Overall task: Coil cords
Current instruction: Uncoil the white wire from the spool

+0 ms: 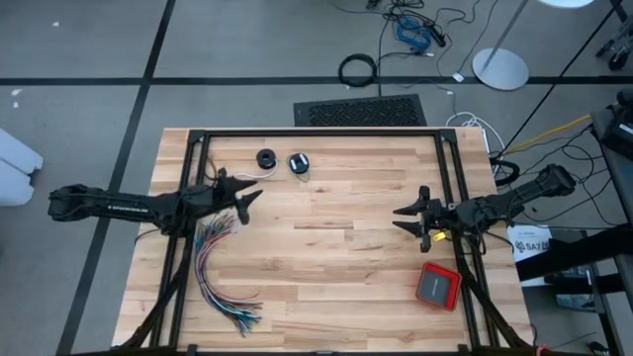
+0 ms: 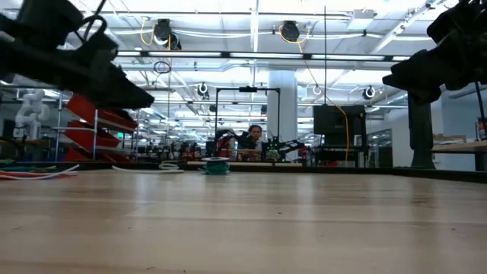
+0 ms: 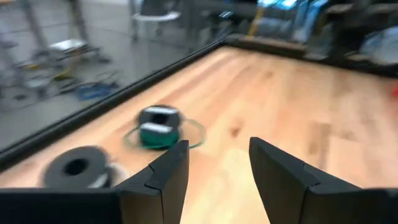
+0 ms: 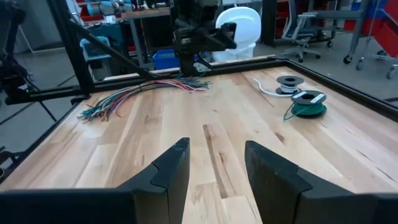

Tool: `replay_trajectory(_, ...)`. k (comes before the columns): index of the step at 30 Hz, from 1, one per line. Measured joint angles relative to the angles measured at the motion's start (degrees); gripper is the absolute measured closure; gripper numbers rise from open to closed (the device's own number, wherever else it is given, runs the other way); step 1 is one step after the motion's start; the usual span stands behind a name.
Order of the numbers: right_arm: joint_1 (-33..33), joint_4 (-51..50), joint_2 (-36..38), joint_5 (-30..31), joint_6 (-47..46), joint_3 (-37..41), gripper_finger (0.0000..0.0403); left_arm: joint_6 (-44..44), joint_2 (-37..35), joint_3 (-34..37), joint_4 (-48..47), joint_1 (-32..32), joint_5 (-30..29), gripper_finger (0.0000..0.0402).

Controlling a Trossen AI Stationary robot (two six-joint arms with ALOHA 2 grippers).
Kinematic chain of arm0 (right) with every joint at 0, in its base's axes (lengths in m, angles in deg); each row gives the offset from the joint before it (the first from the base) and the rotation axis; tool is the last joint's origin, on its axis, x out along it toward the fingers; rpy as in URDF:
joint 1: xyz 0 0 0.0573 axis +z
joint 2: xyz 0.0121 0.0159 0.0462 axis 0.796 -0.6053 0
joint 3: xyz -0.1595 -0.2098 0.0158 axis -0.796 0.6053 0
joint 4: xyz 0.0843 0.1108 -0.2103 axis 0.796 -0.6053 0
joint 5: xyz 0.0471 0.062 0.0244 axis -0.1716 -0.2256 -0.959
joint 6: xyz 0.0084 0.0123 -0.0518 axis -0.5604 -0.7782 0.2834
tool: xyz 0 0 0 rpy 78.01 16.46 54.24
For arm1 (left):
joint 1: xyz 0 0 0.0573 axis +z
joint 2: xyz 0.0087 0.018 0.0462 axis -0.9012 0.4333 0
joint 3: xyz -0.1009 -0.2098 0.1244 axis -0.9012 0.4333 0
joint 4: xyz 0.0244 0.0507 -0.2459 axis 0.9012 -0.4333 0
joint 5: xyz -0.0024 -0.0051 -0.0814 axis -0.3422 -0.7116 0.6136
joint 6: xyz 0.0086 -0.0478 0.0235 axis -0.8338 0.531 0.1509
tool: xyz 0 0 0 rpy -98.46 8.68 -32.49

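Wooden table point(image 1: 326, 247): green cord sits mostly coiled at the far edge, white cord's tail lies loose; left gripper point(image 1: 247, 197) and right gripper point(image 1: 404, 219) hover spread, holding nothing.

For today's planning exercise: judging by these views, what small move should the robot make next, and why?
Probably move the left end effector to the spool with the loose white cord. The teal cord already lies mostly coiled near the table's far edge, but the white cord's tail lies loose, and both end effectors, right end effector included, are open and empty.
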Motion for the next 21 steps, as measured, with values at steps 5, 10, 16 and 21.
replay_trajectory(5,-1.79,5.13,-1.06,0.04,4.47,0.00,0.0261,-2.87,8.85,-9.51,-1.38,3.03,-0.58,0.0226)
replay_trajectory(10,-4.41,10.95,-4.34,-1.39,7.27,0.00,0.0261,-7.58,20.50,-17.91,-13.78,6.94,-0.50,0.0226)
replay_trajectory(16,-6.73,13.22,-9.10,-1.89,7.12,0.00,0.0261,-17.41,33.05,-25.10,-16.39,11.11,-4.09,0.0226)
replay_trajectory(21,-7.25,13.38,-12.22,-1.95,4.36,0.00,0.0261,-22.44,40.69,-30.59,-19.02,16.56,-4.14,0.0226)
